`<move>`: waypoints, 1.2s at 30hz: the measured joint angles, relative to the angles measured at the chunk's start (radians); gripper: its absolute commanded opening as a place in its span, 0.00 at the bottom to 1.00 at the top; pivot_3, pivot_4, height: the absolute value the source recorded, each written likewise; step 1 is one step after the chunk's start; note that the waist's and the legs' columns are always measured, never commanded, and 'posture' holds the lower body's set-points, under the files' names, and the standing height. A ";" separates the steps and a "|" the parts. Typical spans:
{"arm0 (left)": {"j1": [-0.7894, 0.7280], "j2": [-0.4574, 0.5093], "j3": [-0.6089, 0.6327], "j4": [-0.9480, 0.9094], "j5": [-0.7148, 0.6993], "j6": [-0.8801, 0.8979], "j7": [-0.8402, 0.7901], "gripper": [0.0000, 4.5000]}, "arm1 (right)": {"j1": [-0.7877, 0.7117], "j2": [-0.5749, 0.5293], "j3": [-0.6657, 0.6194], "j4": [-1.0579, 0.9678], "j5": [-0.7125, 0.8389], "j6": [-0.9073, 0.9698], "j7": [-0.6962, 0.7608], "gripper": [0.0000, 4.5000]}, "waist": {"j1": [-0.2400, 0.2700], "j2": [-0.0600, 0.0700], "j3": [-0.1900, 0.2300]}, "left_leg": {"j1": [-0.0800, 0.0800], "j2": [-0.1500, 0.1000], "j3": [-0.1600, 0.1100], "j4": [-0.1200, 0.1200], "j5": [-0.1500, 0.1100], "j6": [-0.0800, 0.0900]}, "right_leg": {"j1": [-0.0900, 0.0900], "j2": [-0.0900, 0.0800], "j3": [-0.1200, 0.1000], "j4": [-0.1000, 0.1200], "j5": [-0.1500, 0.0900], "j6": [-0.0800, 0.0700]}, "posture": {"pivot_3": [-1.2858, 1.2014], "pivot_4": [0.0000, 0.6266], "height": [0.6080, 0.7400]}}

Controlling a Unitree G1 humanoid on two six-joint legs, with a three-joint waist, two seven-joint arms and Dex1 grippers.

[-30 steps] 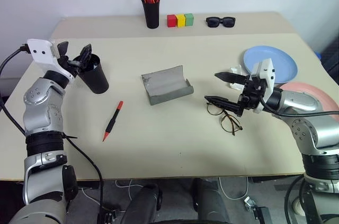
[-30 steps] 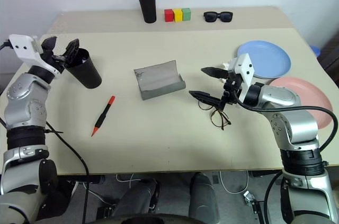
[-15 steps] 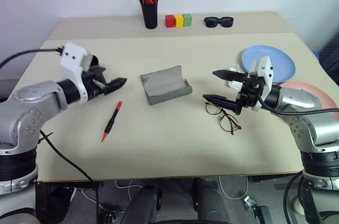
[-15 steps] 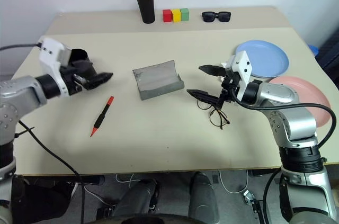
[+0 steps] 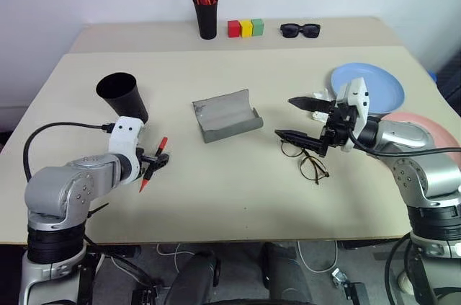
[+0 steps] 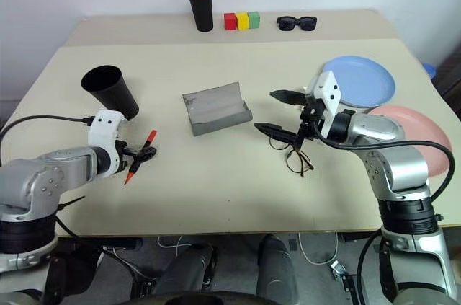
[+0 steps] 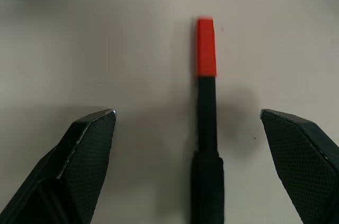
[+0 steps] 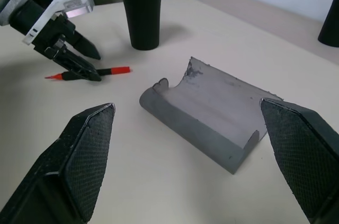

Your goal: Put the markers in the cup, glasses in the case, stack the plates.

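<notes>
A black marker with a red cap lies on the table in front of the black cup. My left gripper points down at it, open, with one finger on each side of the marker. The fingers do not touch it. The grey case lies open mid-table. Thin wire glasses lie to its right, and my right gripper hovers open just above them. The light blue plate and the pink plate sit side by side at the right edge.
Along the far edge stand a black pen holder with orange-red pens, three coloured blocks and black sunglasses. The right wrist view shows the case, the cup and the left gripper beyond it.
My left arm swung away from the cup, down and toward the near edge, and now points down over the marker. The right gripper has not moved.
</notes>
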 measured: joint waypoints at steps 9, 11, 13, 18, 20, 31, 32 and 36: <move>-0.003 -0.003 -0.007 -0.006 0.003 0.025 -0.054 0.01 | 0.000 0.000 0.003 0.009 -0.008 -0.002 -0.005 1.00 | -0.001 0.000 0.000 | 0.000 0.000 0.000 0.000 0.000 0.000 | 0.000 0.000 0.000 0.000 0.000 0.000 | 0.52 0.24 1.00; -0.001 0.018 -0.031 -0.008 0.005 0.001 -0.078 0.01 | 0.000 0.000 0.003 0.009 -0.009 -0.003 -0.007 1.00 | -0.001 0.000 0.000 | 0.000 0.000 0.000 0.000 0.000 0.000 | 0.000 0.000 0.000 0.000 0.000 0.000 | 0.52 0.24 1.00; 0.003 0.023 -0.053 0.001 0.016 -0.096 -0.125 0.01 | 0.000 0.000 0.003 0.010 -0.013 -0.007 -0.007 1.00 | -0.001 0.000 0.000 | 0.000 0.000 0.000 0.000 0.000 0.000 | 0.000 0.000 0.000 0.000 0.000 0.000 | 0.52 0.24 1.00; -0.121 -0.041 -0.039 0.053 0.072 -0.546 -0.227 0.01 | -0.001 0.002 0.004 0.029 -0.017 -0.029 -0.003 1.00 | 0.001 -0.001 0.000 | -0.001 0.001 0.001 0.000 0.000 -0.001 | 0.000 0.000 -0.001 -0.003 0.002 -0.003 | 0.52 0.24 1.00; -0.195 -0.047 -0.015 0.094 0.093 -0.688 -0.241 0.01 | -0.003 0.004 0.007 0.033 -0.018 -0.036 0.000 1.00 | -0.003 0.000 0.000 | -0.001 0.002 0.002 0.000 0.000 -0.001 | 0.000 0.002 0.000 -0.006 0.003 -0.003 | 0.52 0.24 1.00; -0.352 0.050 0.171 0.580 0.216 -1.264 -0.268 0.01 | -0.023 0.020 0.012 0.072 -0.037 -0.060 0.002 1.00 | -0.016 0.000 0.000 | -0.002 0.011 0.006 0.000 0.000 -0.009 | 0.000 0.009 0.000 -0.013 0.007 -0.006 | 0.52 0.24 1.00; -0.356 0.044 0.170 0.615 0.223 -1.307 -0.273 0.01 | -0.026 0.021 0.014 0.072 -0.037 -0.060 0.002 1.00 | -0.013 0.000 0.000 | -0.001 0.011 0.007 0.000 0.000 -0.009 | 0.000 0.009 0.000 -0.013 0.007 -0.006 | 0.52 0.24 1.00; -0.358 -0.012 0.169 0.748 0.252 -1.441 -0.251 0.01 | -0.038 0.022 0.015 0.072 -0.038 -0.060 0.002 1.00 | -0.002 0.000 0.000 | -0.002 0.011 0.007 0.001 0.000 -0.009 | 0.000 0.010 0.000 -0.013 0.008 -0.007 | 0.52 0.24 1.00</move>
